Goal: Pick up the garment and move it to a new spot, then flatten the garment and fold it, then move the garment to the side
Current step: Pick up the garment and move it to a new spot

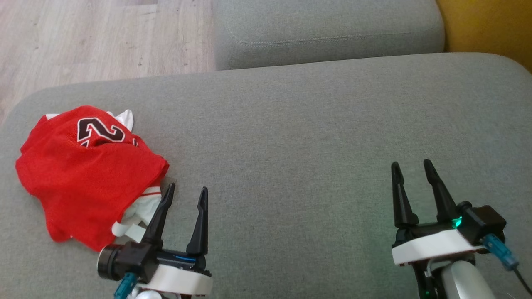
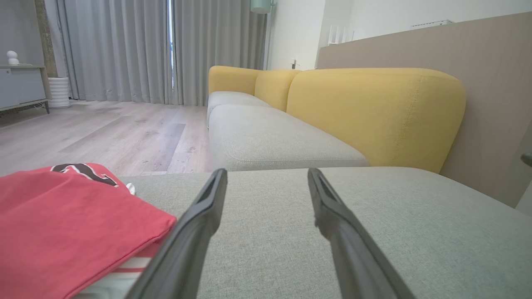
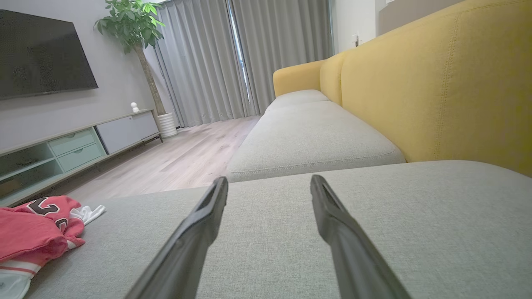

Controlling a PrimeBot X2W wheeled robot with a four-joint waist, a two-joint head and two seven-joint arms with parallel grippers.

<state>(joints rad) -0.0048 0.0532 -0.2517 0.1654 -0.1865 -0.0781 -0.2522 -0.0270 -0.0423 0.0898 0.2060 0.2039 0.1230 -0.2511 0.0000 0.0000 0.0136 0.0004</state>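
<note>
Jersey [image 1: 83, 174], red with a dark number edged in white and some white cloth showing at its edges, lies crumpled in a heap on the grey sofa seat [image 1: 311, 137], toward the seat's left end. My left gripper [image 1: 187, 190] sits just beside the heap's near right edge, its fingers spread apart and holding nothing. Its left finger is close to the white cloth poking out there, though I cannot tell whether it touches. My right gripper [image 1: 411, 165] is well apart from the heap, above the seat on my right side, its fingers likewise spread and empty. Beyond the seat a second grey cushion [image 1: 328, 33] runs away from me, with the yellow backrest [image 2: 374, 112] along its right and pale wood floor [image 1: 95, 41] to its left.
</note>
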